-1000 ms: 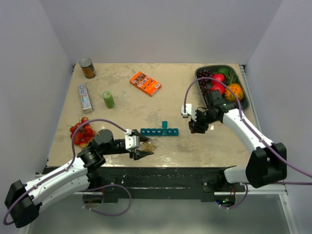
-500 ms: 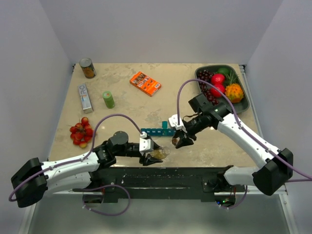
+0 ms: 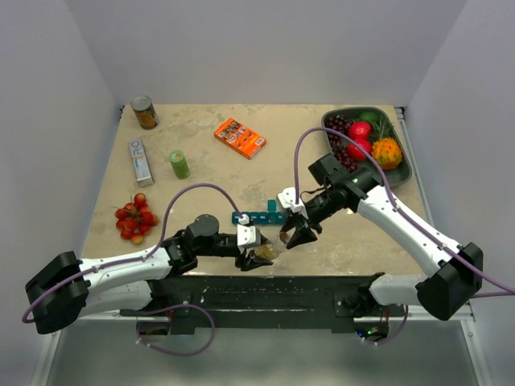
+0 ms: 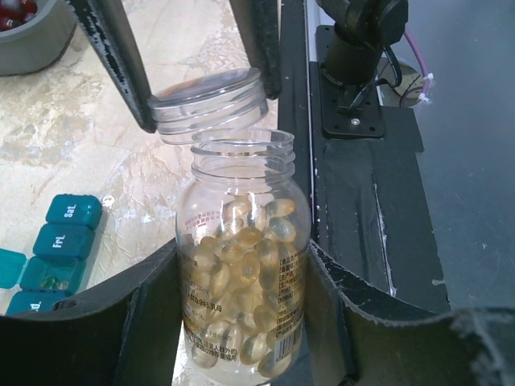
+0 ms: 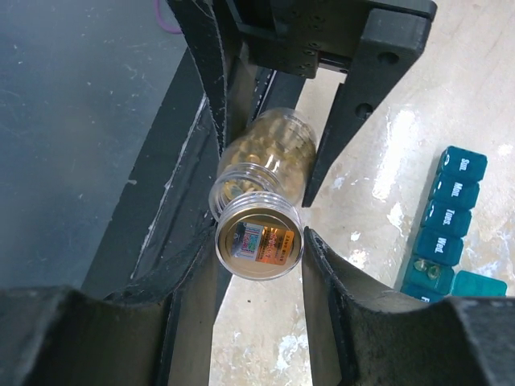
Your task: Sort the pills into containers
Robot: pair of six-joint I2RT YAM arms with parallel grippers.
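My left gripper [image 4: 241, 256] is shut on a clear bottle [image 4: 241, 273] full of amber pills [image 4: 245, 241], held at the table's near edge with its mouth uncapped. My right gripper [image 5: 259, 241] is shut on the bottle's clear cap [image 5: 259, 239], which sits just off the mouth and slightly to one side of it. From above, the left gripper [image 3: 256, 256] and right gripper [image 3: 294, 236] meet at the bottle [image 3: 265, 252]. The teal containers [image 3: 261, 217] lie in a row just behind, one lid up; one compartment [image 5: 426, 269] shows pills inside.
A fruit bowl [image 3: 402, 165] stands at the back right. An orange box [image 3: 240, 137], a green cylinder [image 3: 179, 164], a white box [image 3: 141, 160] and a can [image 3: 145, 112] lie at the back left. Tomatoes [image 3: 135, 219] sit left, near the black front edge [image 3: 322, 281].
The left gripper has carried the bottle to the right along the near edge. The right gripper has swung left and nearer, up to the bottle's mouth.
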